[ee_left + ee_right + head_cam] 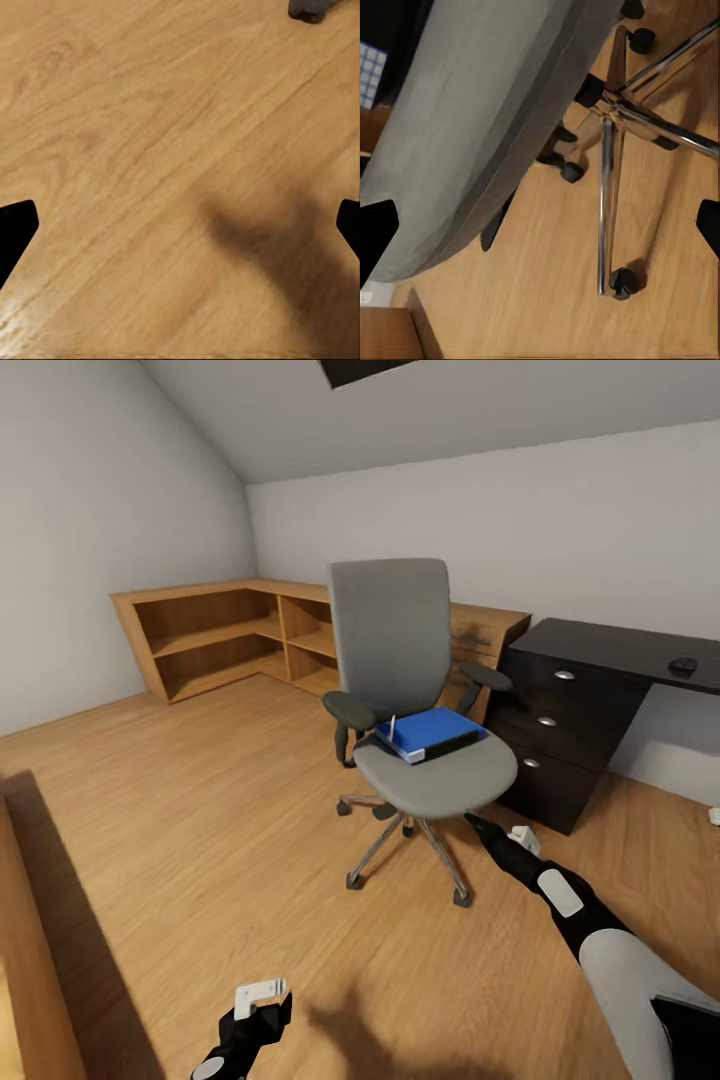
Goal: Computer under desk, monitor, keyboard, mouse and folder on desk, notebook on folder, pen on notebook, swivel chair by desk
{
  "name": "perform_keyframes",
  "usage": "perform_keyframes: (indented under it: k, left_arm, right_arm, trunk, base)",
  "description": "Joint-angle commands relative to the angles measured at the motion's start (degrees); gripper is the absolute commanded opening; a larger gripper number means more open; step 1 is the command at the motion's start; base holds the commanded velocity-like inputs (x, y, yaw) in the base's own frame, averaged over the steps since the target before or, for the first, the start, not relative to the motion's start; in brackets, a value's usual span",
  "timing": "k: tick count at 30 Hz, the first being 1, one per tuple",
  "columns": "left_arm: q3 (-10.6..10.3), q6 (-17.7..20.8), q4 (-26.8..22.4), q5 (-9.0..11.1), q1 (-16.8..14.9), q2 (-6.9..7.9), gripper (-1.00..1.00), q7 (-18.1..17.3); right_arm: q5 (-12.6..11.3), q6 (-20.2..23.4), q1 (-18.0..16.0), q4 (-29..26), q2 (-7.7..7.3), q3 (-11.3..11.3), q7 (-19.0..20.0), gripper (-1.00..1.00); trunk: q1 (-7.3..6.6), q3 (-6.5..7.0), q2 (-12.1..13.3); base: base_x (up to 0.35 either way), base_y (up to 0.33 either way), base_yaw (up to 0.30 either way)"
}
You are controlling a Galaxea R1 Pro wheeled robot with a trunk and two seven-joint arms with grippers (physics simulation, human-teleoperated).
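**Right arm reaching to the front edge of the chair seat; folder not yet lifted**

Head view. Nearest the camera, the left gripper [262, 1000] hangs low over the wooden floor [200, 840], touching nothing; how far it is spread cannot be told here. Further out the right gripper [478, 824] reaches forward, its tip just below the front rim of the swivel chair [400, 660] seat, beside the chrome base. Its opening is not readable from this angle. The folder [432, 732], bright blue, lies flat on the seat toward its rear part, near the left armrest. A thin pale stick, perhaps the pen [392, 727], stands at the folder's left corner; too small to be sure. The counter [620, 645], black-topped, stands to the chair's right with its drawer unit just beside the seat. A small dark object, likely the mouse [683, 664], rests near the counter's front edge. Light wooden shelving [220, 635] fills the far corner. The chair likely sits close to the counter because the folder has only a short way to travel.

Left wrist view. Bare floor [150, 150] with an arm shadow. Fingertips [16, 229] sit at opposite borders: spread wide, holding nothing. A dark castor [309, 9] lies well apart.

Right wrist view. Grey seat top and edge close by, chrome spokes [609, 195] and castors beyond. Fingertips [375, 236] wide apart, empty. Judgement: the arm sits too low for the folder and would need raising.
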Motion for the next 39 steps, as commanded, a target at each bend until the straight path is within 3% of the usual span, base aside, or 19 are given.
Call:
perform_keyframes:
  k: [1,14,26,39]
  left_arm:
    - [-0.2,-0.2,0.0,0.5,0.0,0.02,1.00,0.3]
    - [-0.2,-0.2,0.0,0.4,0.0,0.02,1.00,0.3]
    - [-0.2,-0.2,0.0,0.4,0.0,0.02,1.00,0.3]
    - [-0.2,-0.2,0.1,0.4,0.0,-0.07,1.00,0.3]
  right_arm:
    - [-0.4,0.5,0.0,0.0,0.04,-0.3,0.1,1.00]
    - [-0.4,0.4,0.0,0.0,0.43,-0.3,0.1,1.00]
    - [-0.3,0.3,0.0,0.0,0.54,-0.3,0.1,1.00]
    - [-0.3,0.3,0.0,0.0,0.45,-0.4,0.1,1.00]
  trunk:
    - [-0.04,-0.05,0.0]
    - [-0.04,-0.05,0.0]
    - [-0.04,-0.05,0.0]
    - [-0.04,-0.05,0.0]
  base:
    - [-0.237,0.000,0.000]
    - [-0.077,0.000,0.024]
    - [0.000,0.000,0.209]
    - [0.214,-0.127,0.022]
